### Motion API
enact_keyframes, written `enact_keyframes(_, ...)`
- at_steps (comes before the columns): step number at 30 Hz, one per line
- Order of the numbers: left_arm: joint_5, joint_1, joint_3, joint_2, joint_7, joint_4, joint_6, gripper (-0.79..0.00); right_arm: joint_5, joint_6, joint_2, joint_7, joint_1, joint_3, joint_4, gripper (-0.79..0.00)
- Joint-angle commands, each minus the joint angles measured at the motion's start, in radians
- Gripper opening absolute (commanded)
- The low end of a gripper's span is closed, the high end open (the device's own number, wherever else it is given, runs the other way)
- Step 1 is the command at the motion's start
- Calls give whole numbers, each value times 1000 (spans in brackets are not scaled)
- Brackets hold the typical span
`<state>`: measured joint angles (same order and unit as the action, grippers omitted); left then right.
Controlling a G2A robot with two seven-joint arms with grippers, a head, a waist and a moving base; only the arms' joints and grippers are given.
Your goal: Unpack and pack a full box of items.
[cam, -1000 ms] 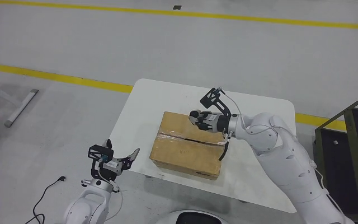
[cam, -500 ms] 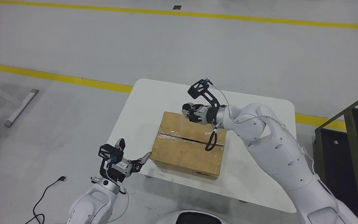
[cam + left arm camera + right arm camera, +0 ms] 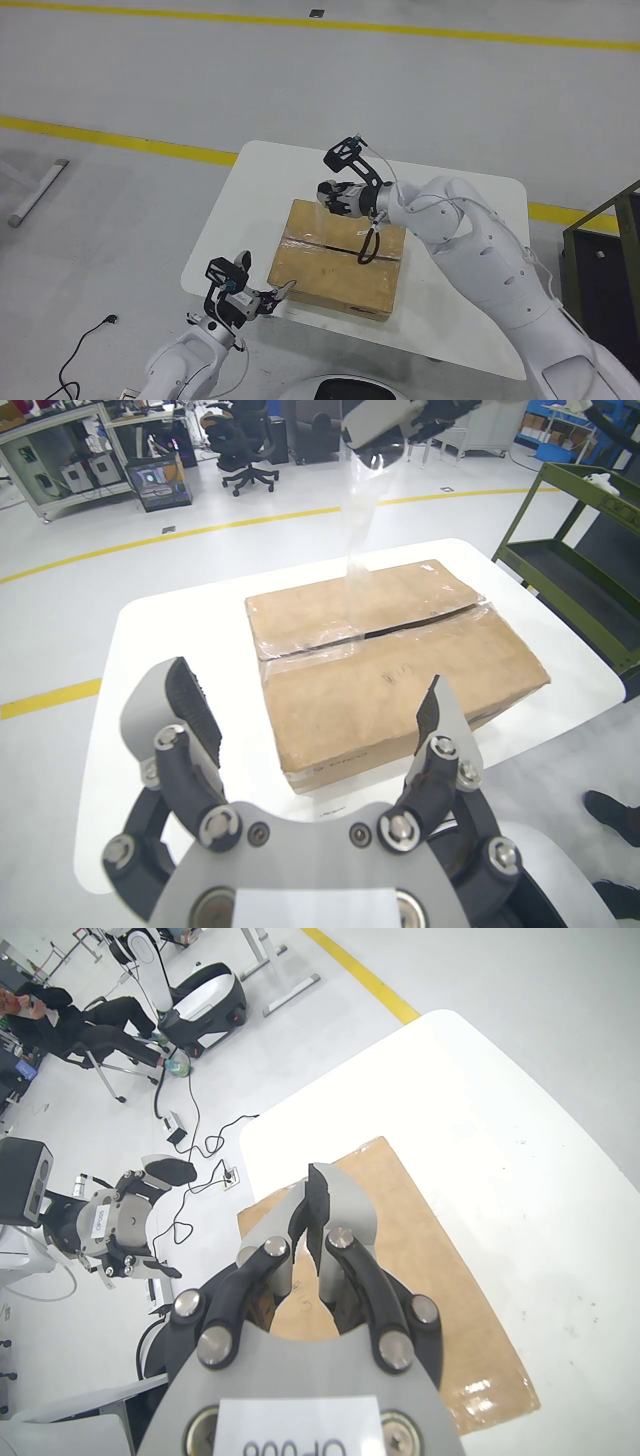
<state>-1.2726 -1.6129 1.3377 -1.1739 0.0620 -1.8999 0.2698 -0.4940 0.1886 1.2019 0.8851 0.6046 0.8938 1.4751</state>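
Unsealing step: above the box [image 3: 338, 258] on the surface [image 3: 460, 300], fingers of the right gripper [image 3: 328, 196] pinch the clear tape strip [image 3: 361, 515], those of the left gripper [image 3: 307, 685] gape empty beside it, and next, I reckon, that tape wants pulling free.

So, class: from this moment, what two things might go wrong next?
1. The clear tape strip, stretched between the shut right gripper and the seam of the box, might tear or slip free.
2. The open left gripper is not holding the box, so the pull might lift or drag it.
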Motion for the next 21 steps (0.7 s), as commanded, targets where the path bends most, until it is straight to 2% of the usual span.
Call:
enact_keyframes(1,13,20,-27,-3,20,16,6,0,1,-2,3,2,-6,-4,-4,-785)
enact_keyframes(5,52,62,-65,-11,55,49,-3,0,3,-6,8,0,-15,-12,-15,-785)
enact_keyframes(18,61,62,-66,-12,53,51,-8,0,5,-7,28,13,-55,-43,-48,-785)
enact_keyframes(21,101,83,-95,-19,60,61,-17,0,6,-7,33,13,-64,-51,-61,-785)
